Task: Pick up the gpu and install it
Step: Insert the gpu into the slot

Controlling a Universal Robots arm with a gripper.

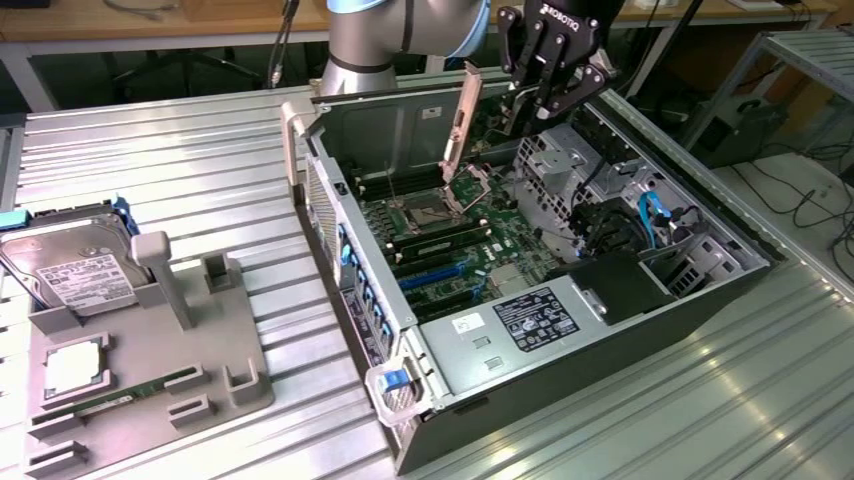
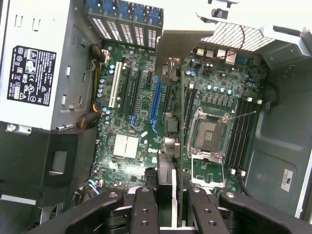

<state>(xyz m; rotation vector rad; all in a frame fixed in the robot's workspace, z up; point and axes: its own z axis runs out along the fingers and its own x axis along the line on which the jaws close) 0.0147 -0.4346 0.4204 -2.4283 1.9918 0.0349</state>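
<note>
The gpu (image 1: 461, 120) hangs upright over the open computer case (image 1: 360, 300), its pale bracket strip on the side toward the exterior view's left. My gripper (image 1: 537, 112) is shut on the dark board's other end, above the motherboard (image 1: 441, 225). In the wrist view the gpu (image 2: 168, 131) appears edge-on, running away from my gripper (image 2: 168, 197) over the board, with a black finger (image 2: 144, 209) on each side of it. The card floats between the blue slot (image 2: 156, 102) and the CPU socket (image 2: 207, 131), clear of the board.
A grey fixture tray (image 1: 214, 350) at the exterior view's left carries a hard drive (image 1: 74, 265), a CPU (image 1: 74, 365) and a green memory stick (image 1: 107, 400). Inside the case are the power supply (image 1: 534, 320), drive cages (image 1: 574, 160) and cables (image 1: 654, 215).
</note>
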